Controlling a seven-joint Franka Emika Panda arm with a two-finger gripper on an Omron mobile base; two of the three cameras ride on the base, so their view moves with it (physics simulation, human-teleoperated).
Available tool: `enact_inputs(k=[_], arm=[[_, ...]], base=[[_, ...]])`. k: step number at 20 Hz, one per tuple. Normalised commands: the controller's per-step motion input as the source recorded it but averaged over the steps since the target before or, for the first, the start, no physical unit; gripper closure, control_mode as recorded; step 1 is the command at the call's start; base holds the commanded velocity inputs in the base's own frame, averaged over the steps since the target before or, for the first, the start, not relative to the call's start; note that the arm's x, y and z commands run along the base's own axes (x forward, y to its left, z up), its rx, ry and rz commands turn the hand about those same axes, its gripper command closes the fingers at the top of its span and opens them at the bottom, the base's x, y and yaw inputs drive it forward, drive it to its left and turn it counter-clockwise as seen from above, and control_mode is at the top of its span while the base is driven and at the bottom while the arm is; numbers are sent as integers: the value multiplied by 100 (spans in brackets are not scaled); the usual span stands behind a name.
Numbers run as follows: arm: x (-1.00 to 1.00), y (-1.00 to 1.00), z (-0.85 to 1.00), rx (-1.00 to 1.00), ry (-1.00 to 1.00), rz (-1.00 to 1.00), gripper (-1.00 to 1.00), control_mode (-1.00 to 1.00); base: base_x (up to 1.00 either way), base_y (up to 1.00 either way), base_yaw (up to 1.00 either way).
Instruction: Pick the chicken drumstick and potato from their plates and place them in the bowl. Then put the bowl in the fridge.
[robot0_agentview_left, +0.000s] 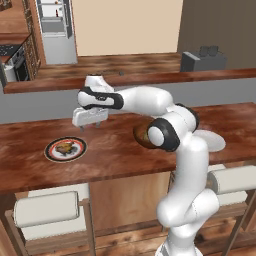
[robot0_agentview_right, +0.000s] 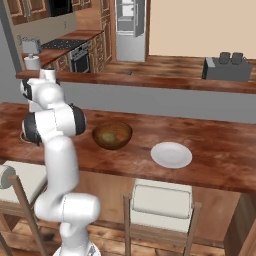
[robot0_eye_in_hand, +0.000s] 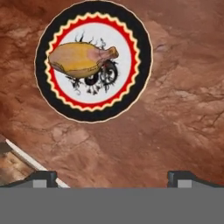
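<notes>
Counter edge (robot0_eye_in_hand: 26, 159) runs close under the hand, a pale strip at the lower left of the hand view; stools sit below it on the robot's side. Gripper (robot0_agentview_left: 90, 121) hangs above the wooden counter (robot0_agentview_left: 125, 150), jaws spread wide, nothing between them. Just beyond and left of it lies the black-rimmed plate (robot0_eye_in_hand: 46, 94) with the drumstick (robot0_eye_in_hand: 78, 58) resting across its centre, thick end one way, thin bone end (robot0_eye_in_hand: 111, 52) the other. Judged light and rigid, skin likely slick and rounded; the fat middle of the meat looks the safer bite, jaws crossing its short width, since the bone end could pivot. The plate is shallow, so the rim should not block a straight descent. Bare counter all around the plate gives room to come down and lift off. Further right along the counter sits the bowl (robot0_agentview_right: 112, 135), something greenish-yellow in it, probably the potato, then the white plate (robot0_agentview_right: 171, 154), bare. A raised ledge (robot0_agentview_right: 150, 80) backs the counter. The fridge (robot0_agentview_right: 131, 30) stands far off across the room, door open.
</notes>
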Motion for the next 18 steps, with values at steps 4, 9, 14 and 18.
enact_inputs(k=[4,9,14,18], arm=[[3,53,-22,5,1,-24,-100,-100],[0,49,-25,2,0,-35,-100,-100],[7,40,-21,-1,0,-30,-100,-100],[22,23,-15,-2,0,-29,-100,-100]], base=[[0,0,0],[0,0,0],[0,0,0],[0,0,0]])
